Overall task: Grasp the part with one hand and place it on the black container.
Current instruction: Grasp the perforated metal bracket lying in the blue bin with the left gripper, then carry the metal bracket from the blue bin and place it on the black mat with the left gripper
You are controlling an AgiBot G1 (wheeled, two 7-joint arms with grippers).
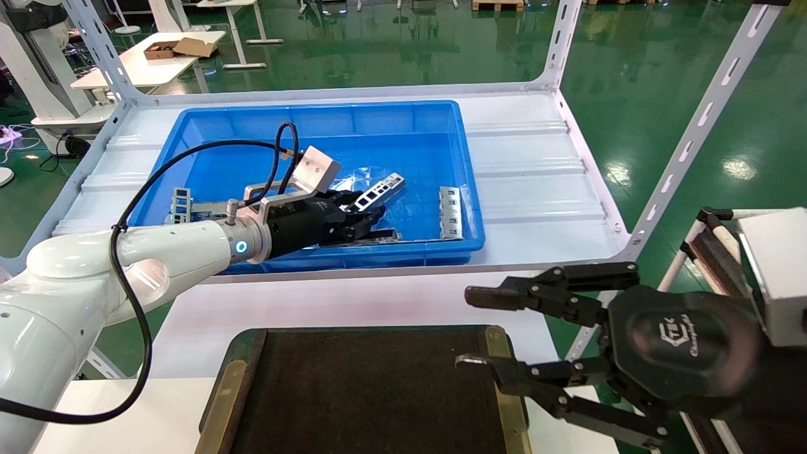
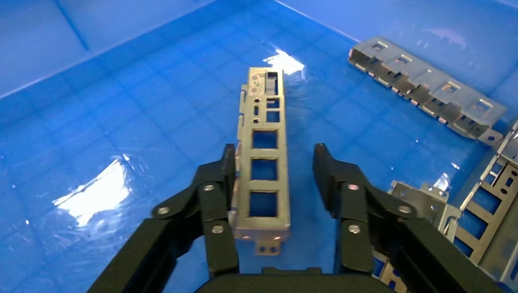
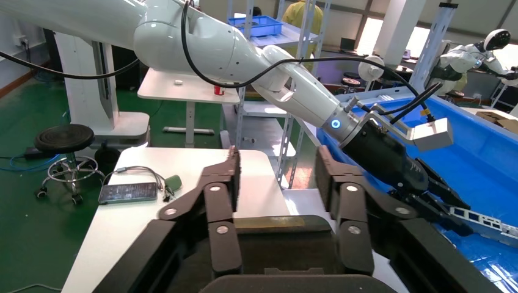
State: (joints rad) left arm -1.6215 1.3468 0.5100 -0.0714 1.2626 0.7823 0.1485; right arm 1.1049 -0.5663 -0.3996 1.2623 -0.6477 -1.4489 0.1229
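Observation:
The part (image 1: 378, 191), a short silver-grey bar with square cut-outs, lies on the floor of the blue bin (image 1: 403, 126). My left gripper (image 1: 369, 211), on the white arm with the blue light, is low in the bin. In the left wrist view the part (image 2: 264, 177) lies lengthwise between the fingers of this open gripper (image 2: 275, 152). One finger (image 2: 214, 195) touches the part's side and the other stands apart. The black container (image 1: 365, 391) lies at the front, and its far rim shows in the right wrist view (image 3: 275, 235). My right gripper (image 1: 466, 329) hangs open and empty over its right edge.
More perforated metal pieces lie in the bin at its right (image 1: 450, 212) and left (image 1: 181, 205), and show in the left wrist view (image 2: 427, 85). A silver long bar (image 1: 378, 238) lies along the bin's front wall. White rack posts (image 1: 693, 132) stand at the shelf corners.

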